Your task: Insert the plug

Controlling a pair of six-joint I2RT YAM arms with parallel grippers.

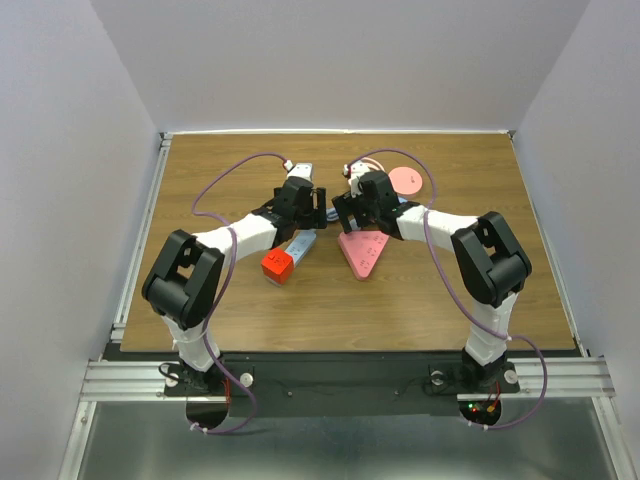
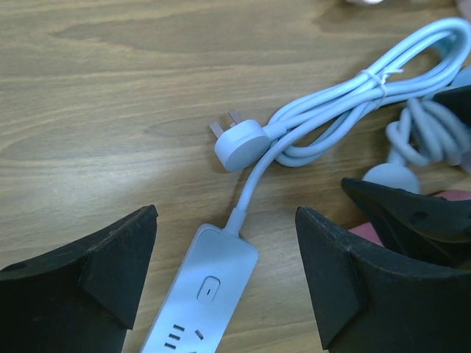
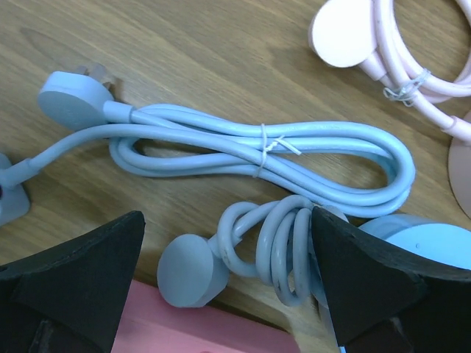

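- Wooden table [image 1: 440, 310], white walls [image 1: 60, 150] around it.
- I saw the left claw [image 2: 226, 215] spread open, gripping nothing, over the pale blue power strip [image 2: 200, 294].
- Plug [image 2: 237, 144] lay flat on the table just past the strip's cord end, prongs pointing away from the tied cord bundle [image 2: 353, 110].
- Right claw [image 3: 227, 217] was open and empty too, above a small coiled cable [image 3: 272, 250], pink block [image 3: 206, 334] at its near side.
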